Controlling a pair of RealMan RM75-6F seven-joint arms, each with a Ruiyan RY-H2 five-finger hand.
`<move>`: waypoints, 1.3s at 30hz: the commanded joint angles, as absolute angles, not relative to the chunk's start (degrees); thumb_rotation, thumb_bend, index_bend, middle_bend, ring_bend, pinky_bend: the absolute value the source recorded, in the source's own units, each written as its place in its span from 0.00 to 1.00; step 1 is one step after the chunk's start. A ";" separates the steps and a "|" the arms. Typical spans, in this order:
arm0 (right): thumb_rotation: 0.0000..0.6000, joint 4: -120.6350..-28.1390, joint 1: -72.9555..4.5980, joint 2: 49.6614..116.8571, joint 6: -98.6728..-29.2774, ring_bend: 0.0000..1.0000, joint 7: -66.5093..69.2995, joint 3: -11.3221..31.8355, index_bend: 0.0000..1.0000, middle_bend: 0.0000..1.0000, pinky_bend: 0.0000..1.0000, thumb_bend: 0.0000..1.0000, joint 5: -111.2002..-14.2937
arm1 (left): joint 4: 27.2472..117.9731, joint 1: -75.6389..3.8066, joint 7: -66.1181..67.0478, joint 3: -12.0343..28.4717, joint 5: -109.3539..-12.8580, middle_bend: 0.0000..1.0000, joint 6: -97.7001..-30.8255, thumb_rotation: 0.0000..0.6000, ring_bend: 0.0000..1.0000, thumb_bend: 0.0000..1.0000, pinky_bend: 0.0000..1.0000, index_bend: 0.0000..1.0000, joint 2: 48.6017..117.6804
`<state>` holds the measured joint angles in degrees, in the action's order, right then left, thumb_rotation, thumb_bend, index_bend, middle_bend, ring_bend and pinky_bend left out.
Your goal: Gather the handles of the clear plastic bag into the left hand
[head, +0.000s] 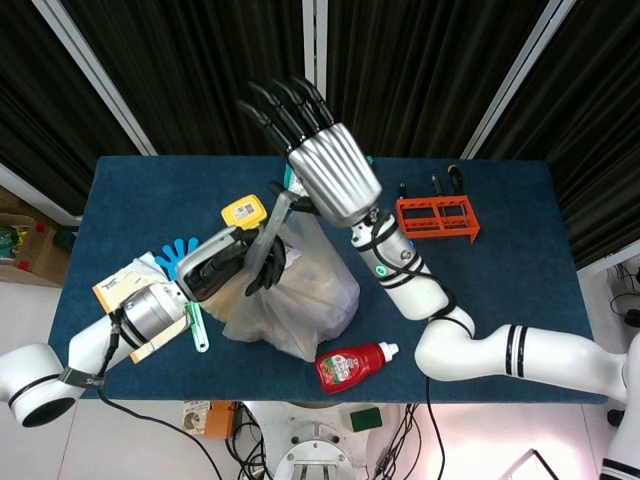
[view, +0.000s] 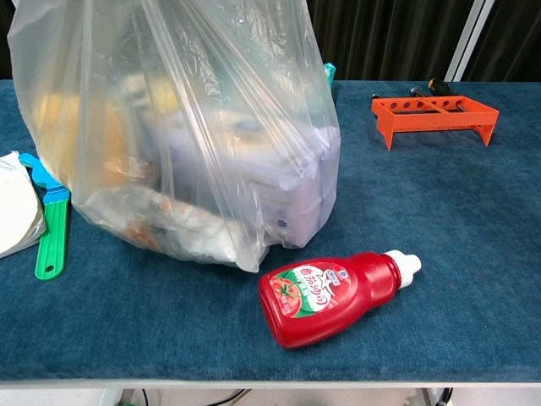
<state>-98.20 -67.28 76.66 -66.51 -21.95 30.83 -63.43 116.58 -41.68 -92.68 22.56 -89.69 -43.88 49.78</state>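
Two hands on show, and both are doing the holding. The left hand (head: 232, 262) has its dark fingers curled round the twisted handles (head: 272, 226) of the clear plastic bag (head: 300, 295), which hangs packed full above the blue counter (head: 500, 300), just behind the red ketchup bottle (view: 328, 294). The right hand (head: 315, 160) hovers above the bag's mouth, fingers spread wide and a bag handle hooked over its thumb. Judging by that, the gathering looks unfinished: a strip of handle runs up towards the right hand, so I cannot tell whether every loop is in the left grip. The bag hangs upright, long axis running from its base up to the bunched handles, neck leaning towards the left hand.
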 commanded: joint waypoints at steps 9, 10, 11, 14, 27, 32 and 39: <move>1.00 -96.49 -66.51 75.57 -64.20 0.00 -19.83 29.36 0.00 0.00 0.00 0.15 -62.86 | 113.59 -43.63 -103.11 19.72 -93.73 0.63 -50.94 0.31 0.65 0.00 0.81 0.51 48.06; 1.00 -96.45 -66.39 75.35 -63.99 0.00 -19.54 29.25 0.00 0.00 0.00 0.13 -62.95 | 113.46 -43.69 -103.26 19.64 -93.39 0.63 -51.32 0.31 0.65 0.00 0.81 0.51 48.04; 1.00 -96.42 -66.25 75.12 -63.78 0.00 -19.28 29.11 0.00 0.00 0.00 0.11 -63.02 | 113.37 -43.77 -103.14 19.55 -92.88 0.63 -51.49 0.31 0.65 0.00 0.81 0.51 48.00; 1.00 -96.74 -65.76 74.24 -62.92 0.00 -18.24 28.71 0.00 0.00 0.00 0.08 -63.12 | 113.36 -44.02 -102.42 19.49 -90.61 0.63 -51.87 0.31 0.65 0.00 0.81 0.51 48.10; 1.00 -102.98 -62.76 69.91 -59.35 0.00 -8.30 28.86 0.00 0.00 0.00 0.01 -63.17 | 112.42 -45.40 -98.05 20.39 -81.93 0.63 -50.81 0.30 0.65 0.00 0.81 0.51 49.92; 1.00 -106.35 -60.82 66.60 -57.66 0.00 -2.88 29.68 0.00 0.00 0.00 0.01 -63.07 | 112.04 -45.67 -96.53 21.04 -79.24 0.63 -49.82 0.29 0.65 0.00 0.81 0.51 50.31; 1.00 -108.58 -56.00 62.17 -60.62 0.00 1.90 29.45 0.00 0.00 0.00 0.01 -67.68 | 111.86 -45.88 -93.42 22.40 -75.81 0.63 -48.86 0.29 0.64 0.00 0.81 0.51 50.95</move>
<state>-107.96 -57.19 63.05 -59.62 1.06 29.58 -66.47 111.89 -45.79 -94.10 22.04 -76.51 -49.12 50.80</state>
